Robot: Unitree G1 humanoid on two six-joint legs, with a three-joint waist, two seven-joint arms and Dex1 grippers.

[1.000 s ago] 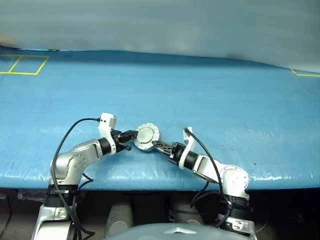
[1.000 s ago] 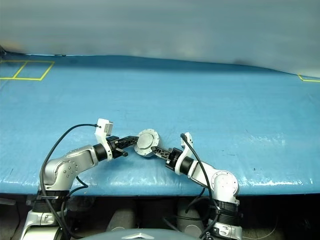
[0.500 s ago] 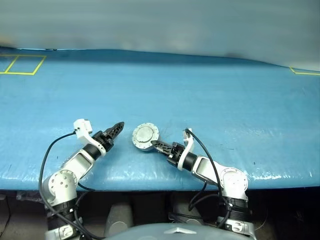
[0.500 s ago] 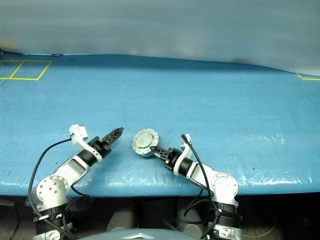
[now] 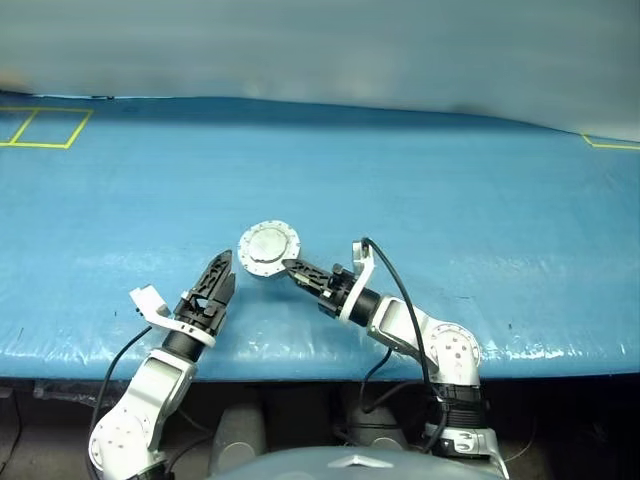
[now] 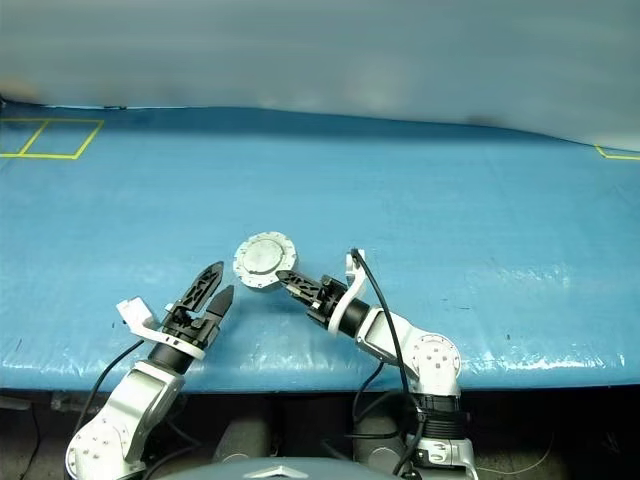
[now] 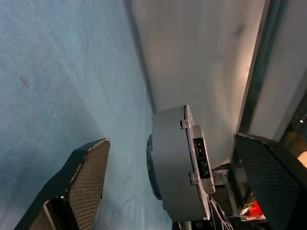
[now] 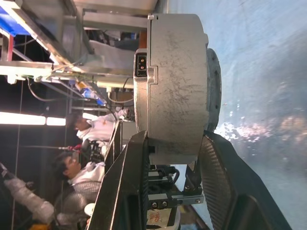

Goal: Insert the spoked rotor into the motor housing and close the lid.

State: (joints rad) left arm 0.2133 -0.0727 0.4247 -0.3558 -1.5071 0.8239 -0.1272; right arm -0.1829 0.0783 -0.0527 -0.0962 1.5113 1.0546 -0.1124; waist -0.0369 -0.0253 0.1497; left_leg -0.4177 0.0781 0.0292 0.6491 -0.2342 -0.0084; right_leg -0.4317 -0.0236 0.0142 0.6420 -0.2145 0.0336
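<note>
The motor housing [image 8: 175, 81] is a round grey metal drum with the lid [image 5: 268, 246] shut on top. It hangs level, a little above the blue table [image 5: 450, 200]. My right gripper [image 5: 287, 266] is shut on the housing's rim from the near right side, one finger above and one below. My left gripper [image 6: 224, 278] stands open just left of the housing and nearer the table's front edge, touching nothing. In the left wrist view the housing [image 7: 177, 167] sits edge-on beyond the two spread fingers [image 7: 86, 177]. The spoked rotor is hidden.
A yellow taped square [image 5: 45, 128] marks the table's far left corner, and a yellow line [image 5: 610, 146] the far right. The table's front edge [image 5: 330, 350] runs just below both hands. People [image 8: 86, 129] and metal frames show beyond the table in the right wrist view.
My left gripper opened wide and drew back toward the front edge. My right gripper carried the housing up and to the left.
</note>
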